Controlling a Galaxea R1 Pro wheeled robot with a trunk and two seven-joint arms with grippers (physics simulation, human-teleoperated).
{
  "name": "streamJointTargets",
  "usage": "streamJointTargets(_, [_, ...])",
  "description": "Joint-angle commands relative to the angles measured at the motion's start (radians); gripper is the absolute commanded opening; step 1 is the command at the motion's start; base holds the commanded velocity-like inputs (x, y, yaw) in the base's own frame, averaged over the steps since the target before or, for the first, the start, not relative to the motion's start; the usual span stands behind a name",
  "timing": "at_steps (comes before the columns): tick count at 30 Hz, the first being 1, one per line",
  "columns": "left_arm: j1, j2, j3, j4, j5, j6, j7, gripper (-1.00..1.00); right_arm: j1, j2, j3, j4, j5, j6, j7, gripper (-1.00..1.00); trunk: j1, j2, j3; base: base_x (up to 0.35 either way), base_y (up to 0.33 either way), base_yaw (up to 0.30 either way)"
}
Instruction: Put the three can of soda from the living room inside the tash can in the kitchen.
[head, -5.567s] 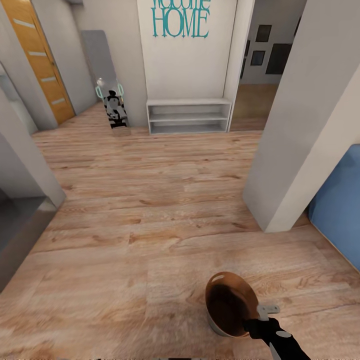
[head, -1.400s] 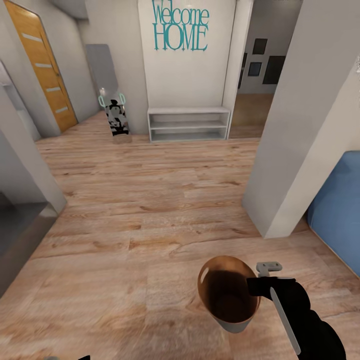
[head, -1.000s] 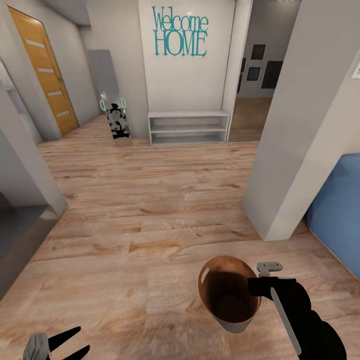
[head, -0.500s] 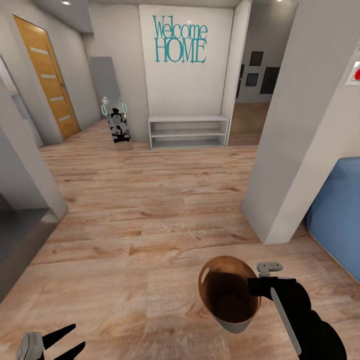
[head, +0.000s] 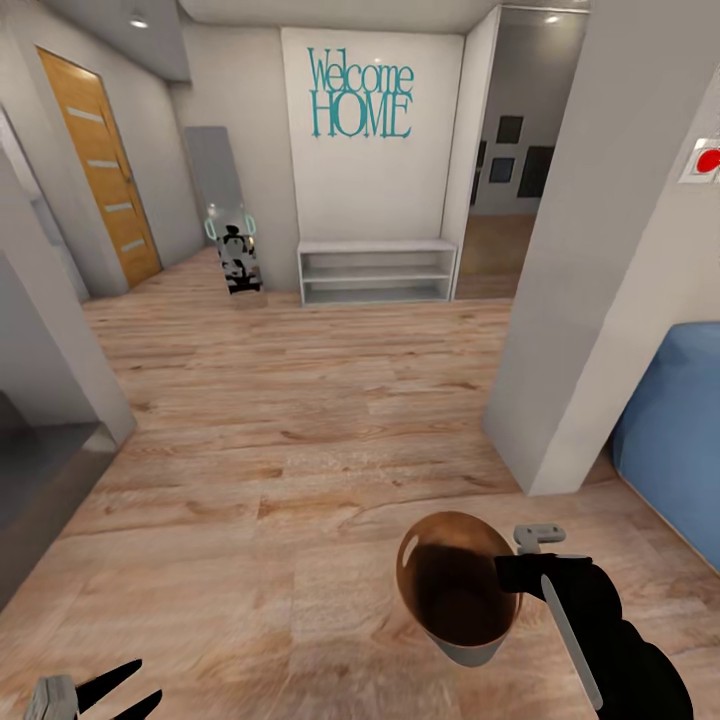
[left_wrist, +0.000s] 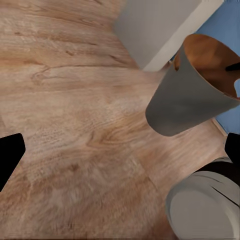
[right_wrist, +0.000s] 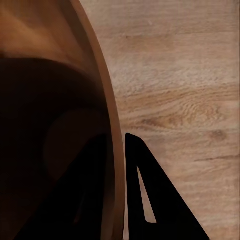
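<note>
A round, tapered tash can (head: 455, 590), pale grey outside and glossy orange-brown inside, is held off the wood floor (head: 300, 420) low in the head view, right of centre; its interior looks dark and no contents can be made out; the right tool (head: 508, 575) pinches the bin's rim, one black finger (right_wrist: 150, 200) outside the wall and the other inside; from the left wrist view the bin (left_wrist: 187, 97) hangs tilted above the floor; the left tool (head: 110, 690) sits at the lower left of the head view with its black fingers spread apart, holding nothing.

Ahead lies open flooring; a thick white pillar (head: 590, 280) stands to the right, a blue sofa (head: 675, 430) just beyond it; a low white shelf (head: 377, 270) rests against the far wall under teal "Welcome HOME" lettering (head: 360, 90); an orange door (head: 100, 170) is at far left; a grey wall corner (head: 50, 350) juts in on the left.
</note>
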Motion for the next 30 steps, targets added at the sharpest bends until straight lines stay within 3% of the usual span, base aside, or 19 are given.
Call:
streamJointTargets(1, [0.000,0.000,0.000,0.012,0.000,-0.001,0.000,1.00,0.000,0.000,0.000,0.000,-0.010,0.000,0.005,-1.00,0.000,0.000,0.001,0.061,-0.024,0.012])
streamJointTargets(8, [0.000,0.000,0.000,0.034,0.000,-0.002,-0.002,1.00,0.000,0.001,0.000,0.004,-0.010,0.000,0.005,-1.00,0.000,0.000,0.003,0.209,-0.183,-0.011])
streamJointTargets(18, [0.000,0.000,0.004,0.034,0.001,-0.002,-0.005,1.00,0.000,0.002,0.000,0.004,-0.013,-0.001,0.005,-1.00,0.000,0.000,0.014,0.108,-0.227,-0.191])
streamJointTargets(30, [0.000,0.002,0.031,0.036,0.001,-0.002,-0.032,1.00,0.000,0.002,0.000,0.004,-0.013,-0.001,0.005,-1.00,0.000,0.000,0.028,0.006,0.005,-0.223])
